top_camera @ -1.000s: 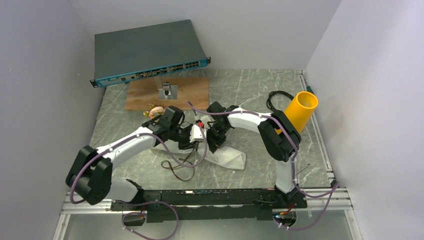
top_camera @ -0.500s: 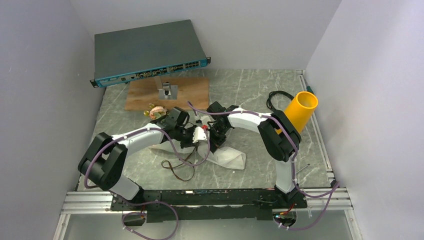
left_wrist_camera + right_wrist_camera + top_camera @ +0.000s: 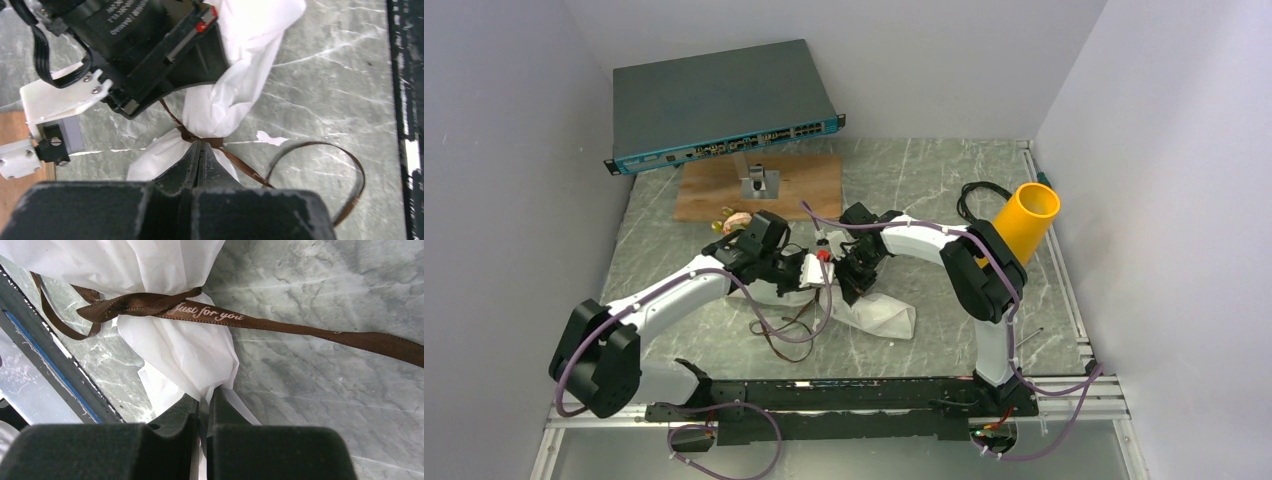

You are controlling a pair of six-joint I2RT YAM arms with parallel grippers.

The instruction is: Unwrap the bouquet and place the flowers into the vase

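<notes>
The bouquet lies mid-table, its white paper tied with a thin brown ribbon. A pink rose peeks out behind the left arm; small yellow flowers show beside it. My left gripper is shut, its tips empty above the ribbon at the knot round the paper. My right gripper is shut on a fold of the paper, just below the printed ribbon. From above, the left gripper and right gripper sit close together. The yellow vase stands tilted at the right.
A grey network switch leans at the back left above a wooden board with a small metal stand. A black cable curls beside the vase. White walls close in on three sides; a metal rail runs along the front.
The left gripper's jaws have gone from partly open to shut above the ribbon knot, and the left arm's elbow has swung back down and left. The right arm has held still.
</notes>
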